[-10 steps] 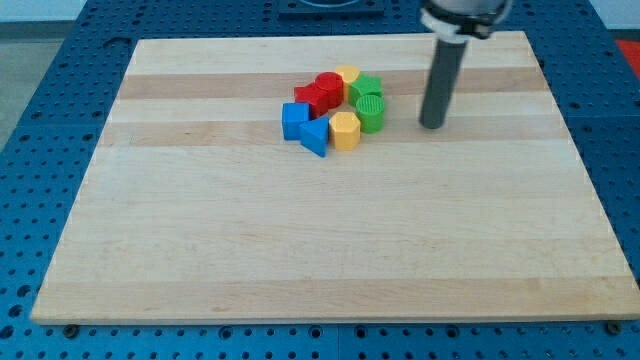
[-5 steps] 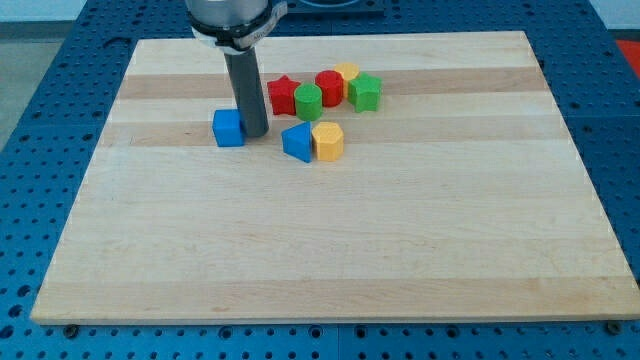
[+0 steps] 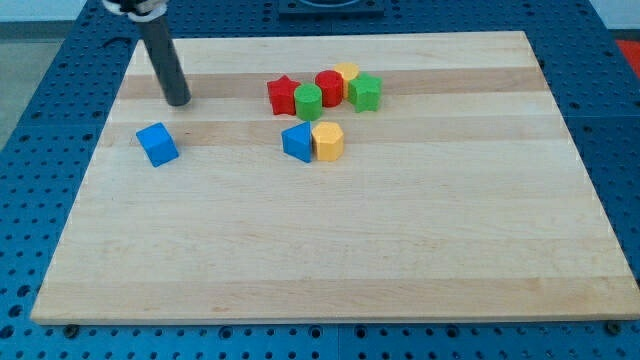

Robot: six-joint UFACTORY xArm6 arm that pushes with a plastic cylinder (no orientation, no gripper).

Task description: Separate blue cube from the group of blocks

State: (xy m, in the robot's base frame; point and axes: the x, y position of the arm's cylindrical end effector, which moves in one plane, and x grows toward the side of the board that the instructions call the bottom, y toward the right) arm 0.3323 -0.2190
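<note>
My dark rod leans slightly, my tip (image 3: 179, 102) resting on the wooden board (image 3: 330, 250); I carry no jaws. The blue cube (image 3: 157, 144) sits rotated, just below-left of my tip, untouched.

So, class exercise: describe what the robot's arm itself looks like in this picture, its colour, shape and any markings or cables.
Only the arm's end shows: a straight, smooth, dark grey round rod, ending in my tip. At the view's top it joins a wider dark collar with a pale rim, cut off by the picture's edge. No cables, markings or fingers are visible.
</note>
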